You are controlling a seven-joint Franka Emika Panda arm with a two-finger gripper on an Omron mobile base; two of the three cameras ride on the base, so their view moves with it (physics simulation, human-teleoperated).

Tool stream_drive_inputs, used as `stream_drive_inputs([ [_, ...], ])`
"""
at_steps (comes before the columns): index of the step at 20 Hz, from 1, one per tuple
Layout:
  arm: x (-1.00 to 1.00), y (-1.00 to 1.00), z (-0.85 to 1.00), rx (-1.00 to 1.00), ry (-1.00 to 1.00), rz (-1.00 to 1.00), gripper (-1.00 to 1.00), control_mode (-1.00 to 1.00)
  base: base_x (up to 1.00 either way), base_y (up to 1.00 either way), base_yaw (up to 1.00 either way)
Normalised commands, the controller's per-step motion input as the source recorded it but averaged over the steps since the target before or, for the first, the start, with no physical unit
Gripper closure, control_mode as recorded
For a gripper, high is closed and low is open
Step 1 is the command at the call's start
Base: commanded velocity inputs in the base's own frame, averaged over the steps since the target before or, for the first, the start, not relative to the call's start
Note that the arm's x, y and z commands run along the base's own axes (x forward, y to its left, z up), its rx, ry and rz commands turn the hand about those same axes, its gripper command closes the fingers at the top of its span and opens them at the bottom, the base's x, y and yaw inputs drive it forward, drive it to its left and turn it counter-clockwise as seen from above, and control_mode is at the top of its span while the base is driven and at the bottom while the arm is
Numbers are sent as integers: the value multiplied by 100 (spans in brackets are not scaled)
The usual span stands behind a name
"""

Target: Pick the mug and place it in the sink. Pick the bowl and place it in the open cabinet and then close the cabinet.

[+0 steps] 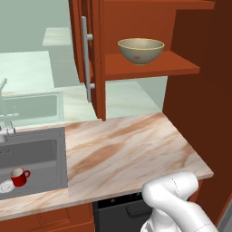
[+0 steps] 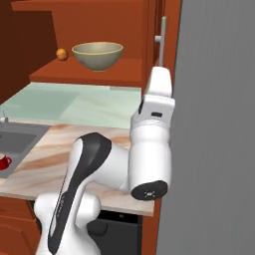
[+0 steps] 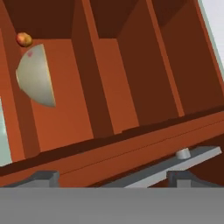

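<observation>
From the right, a small orange ball (image 2: 62, 54) sits left of the bowl (image 2: 97, 55) on the cabinet (image 2: 89, 74) shelf; the left view hides it. Mug (image 1: 19, 176) stands upright in the sink (image 1: 41, 156), beside the pale drain (image 1: 6, 186). Hand view: the gripper (image 3: 114, 178) is up at the door's silver handle (image 3: 175, 164), jaws wide apart, holding nothing.
</observation>
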Motion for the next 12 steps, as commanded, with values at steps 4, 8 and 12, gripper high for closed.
stream_drive_inputs([
  [4,89,86,-40,0,1,17,-100,-100,0,0,0],
  [8,96,100,-46,0,4,19,-100,-100,0,0,0],
  [12,100,100,-44,0,4,18,-100,-100,0,0,0],
])
